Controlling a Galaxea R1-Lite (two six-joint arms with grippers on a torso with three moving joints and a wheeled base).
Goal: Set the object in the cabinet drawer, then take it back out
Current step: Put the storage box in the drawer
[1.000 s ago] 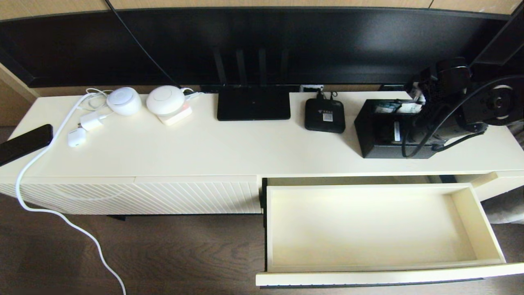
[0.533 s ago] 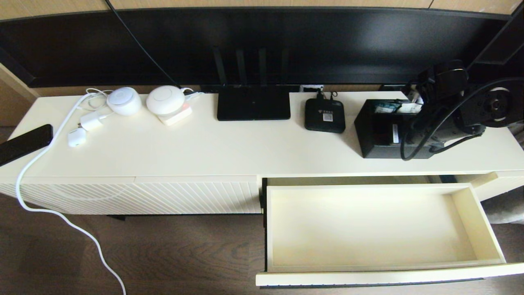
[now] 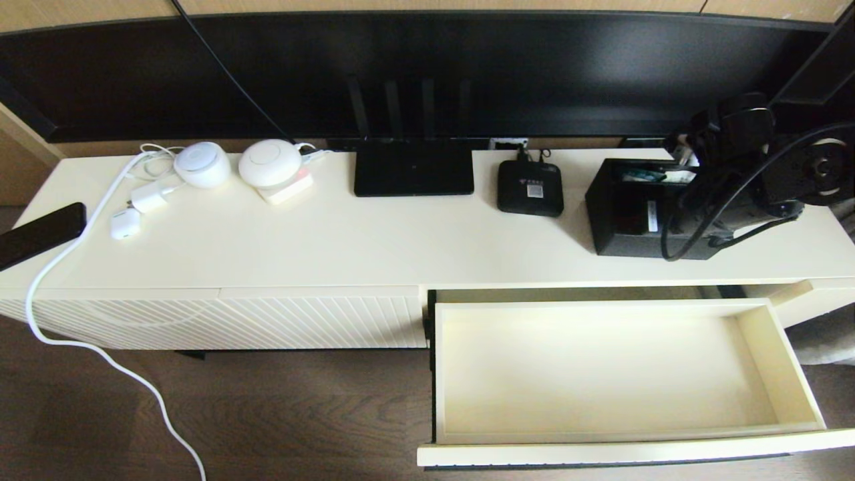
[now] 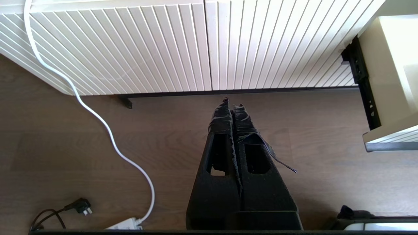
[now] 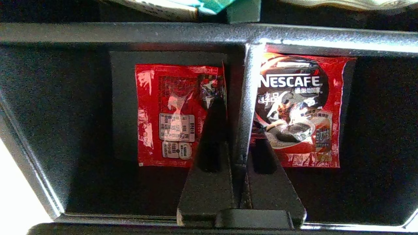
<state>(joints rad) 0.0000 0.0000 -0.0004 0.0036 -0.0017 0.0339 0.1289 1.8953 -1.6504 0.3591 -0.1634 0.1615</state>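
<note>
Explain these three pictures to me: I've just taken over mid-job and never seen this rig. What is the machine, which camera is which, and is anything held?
It is a two-armed robot. The wide picture comes from its head camera, looking down at a cream cabinet top with the drawer pulled open below. The other two come from wrist cameras looking along the fingers. The right gripper reaches into the black organizer box and looks closed on the divider between two compartments holding red coffee packets. The box is at the right of the top, near a small set-top box and a flat router. The left gripper is shut, empty, over the floor.
</note>
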